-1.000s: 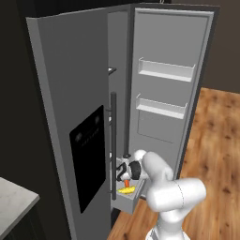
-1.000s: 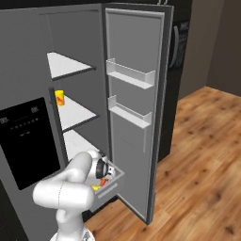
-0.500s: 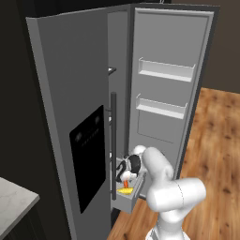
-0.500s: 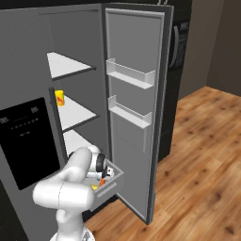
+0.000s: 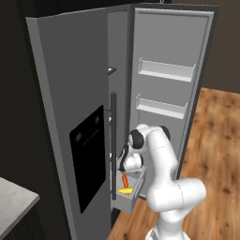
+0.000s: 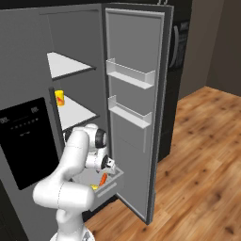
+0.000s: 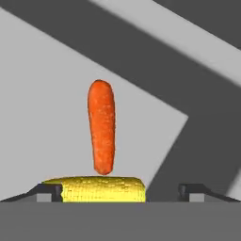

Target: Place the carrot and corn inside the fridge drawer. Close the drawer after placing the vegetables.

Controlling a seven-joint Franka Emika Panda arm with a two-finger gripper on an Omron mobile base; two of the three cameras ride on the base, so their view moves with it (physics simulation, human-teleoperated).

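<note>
From the hand view I see my tool with its two dark fingertips spread wide apart and nothing pinched between them. The carrot lies straight ahead of the tool, between the lines of the two tips and clear of both, its long axis pointing away from the camera over the light grey floor of the fridge drawer. The corn lies crosswise right at the tips, its one end running on beneath the left-hand tip in that view, its other end stopping short of the other tip; the carrot's near end sits at the corn's upper edge, and I cannot tell whether the two touch. In the left base view the tool hangs over the drawer, which stands pulled out at the foot of the open fridge, with the carrot just below the tool and the corn below that, nearer the drawer front. In the right base view the tool points down into the drawer, the carrot slanted just under it and the corn a little further down toward the front wall.
</note>
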